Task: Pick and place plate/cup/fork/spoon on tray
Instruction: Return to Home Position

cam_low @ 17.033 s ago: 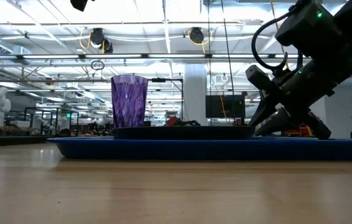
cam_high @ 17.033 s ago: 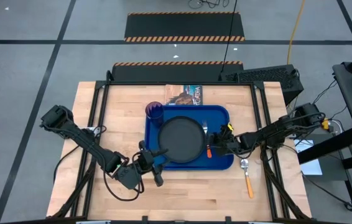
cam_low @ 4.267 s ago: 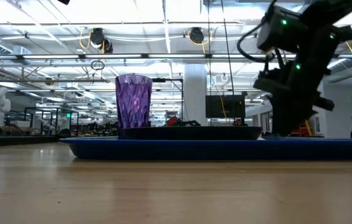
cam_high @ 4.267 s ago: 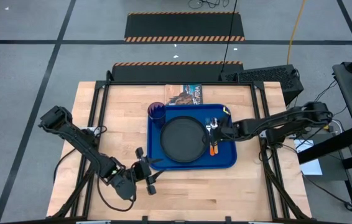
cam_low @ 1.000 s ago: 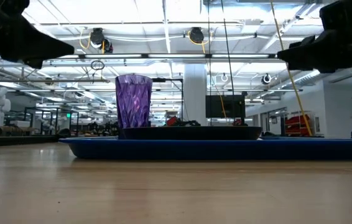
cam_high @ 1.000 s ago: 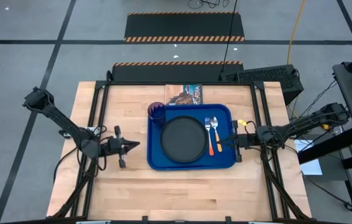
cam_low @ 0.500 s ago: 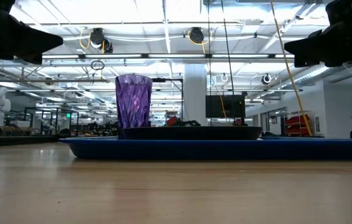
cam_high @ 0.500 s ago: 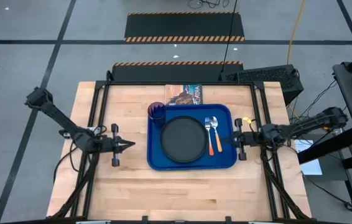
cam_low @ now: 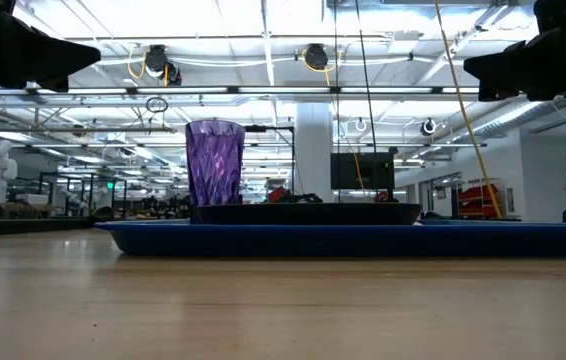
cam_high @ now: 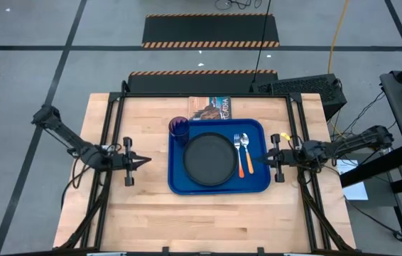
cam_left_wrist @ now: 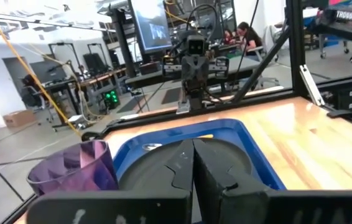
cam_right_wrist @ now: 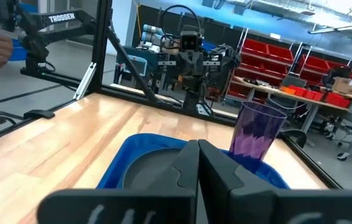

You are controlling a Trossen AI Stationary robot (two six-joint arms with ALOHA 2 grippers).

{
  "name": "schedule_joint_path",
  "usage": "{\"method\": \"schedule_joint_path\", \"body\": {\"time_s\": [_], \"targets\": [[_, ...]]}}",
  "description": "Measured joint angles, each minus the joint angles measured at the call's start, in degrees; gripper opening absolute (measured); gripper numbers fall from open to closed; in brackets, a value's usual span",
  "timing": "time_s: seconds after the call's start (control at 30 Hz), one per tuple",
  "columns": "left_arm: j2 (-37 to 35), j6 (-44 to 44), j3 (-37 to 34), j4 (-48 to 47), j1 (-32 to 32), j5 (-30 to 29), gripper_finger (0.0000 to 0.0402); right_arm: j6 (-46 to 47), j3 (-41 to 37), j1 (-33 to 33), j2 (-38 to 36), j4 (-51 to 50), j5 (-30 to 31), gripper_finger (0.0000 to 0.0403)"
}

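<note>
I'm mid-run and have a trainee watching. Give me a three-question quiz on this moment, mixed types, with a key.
1. True or false: the fork and the spoon lie on the tray.
2. Where does the cup stand on the tray: A) corner farthest from the right gripper, B) beside the fork, C) on the plate?
3. Fill in: the left gripper is shut and holds ____.

Key: 1 true. 2 A. 3 nothing.
</note>
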Motion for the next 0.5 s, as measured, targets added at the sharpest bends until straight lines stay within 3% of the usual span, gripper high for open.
{"method": "schedule_joint_path", "body": {"time_s": [0.5], "targets": [[-13.4,-0.9,0.0,-13.2,3.6,2.4,0.0012,-2.9,-0.1,-0.1,-7.3,-6.0,-1.1,0.0]]}}
